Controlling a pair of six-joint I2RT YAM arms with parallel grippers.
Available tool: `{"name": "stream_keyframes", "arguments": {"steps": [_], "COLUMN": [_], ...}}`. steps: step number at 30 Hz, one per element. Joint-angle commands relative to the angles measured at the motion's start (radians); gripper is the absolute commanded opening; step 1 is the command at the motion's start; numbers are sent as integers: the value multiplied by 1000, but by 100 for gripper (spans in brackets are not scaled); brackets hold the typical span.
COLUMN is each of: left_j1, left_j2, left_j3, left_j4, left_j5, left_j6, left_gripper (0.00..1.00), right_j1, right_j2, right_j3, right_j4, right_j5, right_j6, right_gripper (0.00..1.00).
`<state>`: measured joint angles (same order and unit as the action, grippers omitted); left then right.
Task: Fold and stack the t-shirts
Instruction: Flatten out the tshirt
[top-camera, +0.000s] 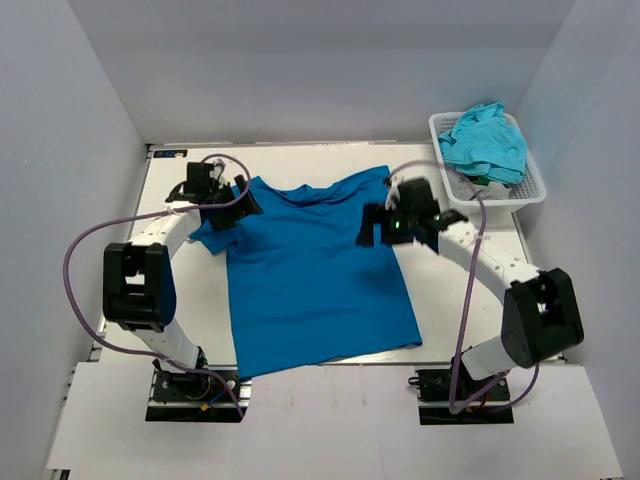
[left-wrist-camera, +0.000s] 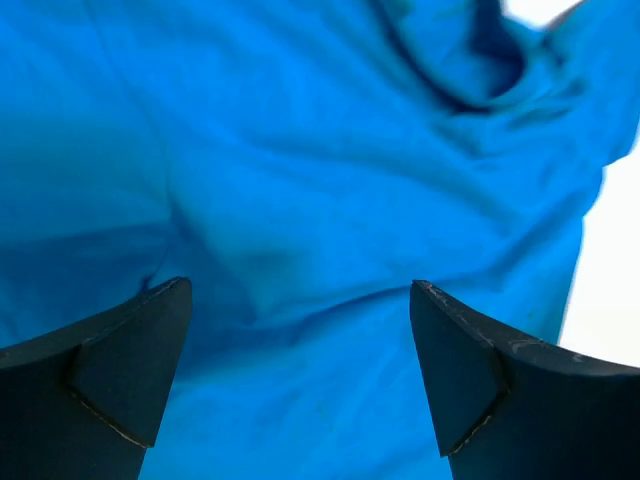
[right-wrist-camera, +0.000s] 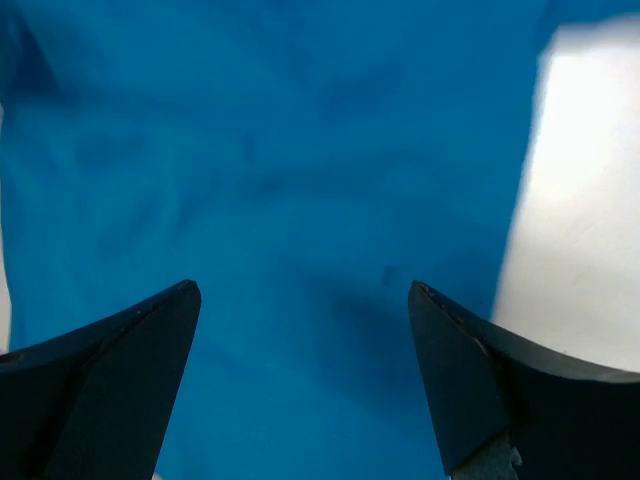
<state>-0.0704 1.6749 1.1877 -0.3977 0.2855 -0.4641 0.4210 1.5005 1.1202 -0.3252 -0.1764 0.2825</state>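
A royal blue t-shirt (top-camera: 310, 275) lies spread flat on the white table, collar at the far side. My left gripper (top-camera: 238, 207) is open over its left shoulder and sleeve; the left wrist view shows wrinkled blue cloth (left-wrist-camera: 320, 200) between the spread fingers (left-wrist-camera: 470, 370). My right gripper (top-camera: 372, 226) is open above the shirt's right shoulder; the right wrist view shows smooth blue cloth (right-wrist-camera: 300, 200) under the fingers (right-wrist-camera: 470, 380). Neither holds anything. Turquoise-teal t-shirts (top-camera: 485, 143) lie crumpled in the basket.
A white lattice basket (top-camera: 530, 190) stands at the far right corner of the table (top-camera: 470, 320). Grey walls enclose the table on three sides. Purple cables loop from both arms.
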Motion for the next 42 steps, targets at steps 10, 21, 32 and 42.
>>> {"name": "stream_keyframes", "arguments": {"steps": [10, 21, 32, 42], "left_j1": [-6, -8, -104, -186], "left_j2": [74, -180, -579, -689], "left_j3": [-124, -473, -738, -452], "left_j4": [83, 25, -86, -206], "left_j5": [-45, -206, -19, 107], "left_j6": [-33, -257, -347, -221], "left_gripper": [100, 100, 100, 100], "right_j1": [121, 99, -82, -85], "right_j2": [-186, 47, 495, 641], "right_j3": [-442, -376, 295, 778], "right_j4": [5, 25, -236, -405], "right_j5": [-14, 126, 388, 265], "right_j6": [201, 205, 9, -152], "right_gripper": [90, 90, 90, 90]}}
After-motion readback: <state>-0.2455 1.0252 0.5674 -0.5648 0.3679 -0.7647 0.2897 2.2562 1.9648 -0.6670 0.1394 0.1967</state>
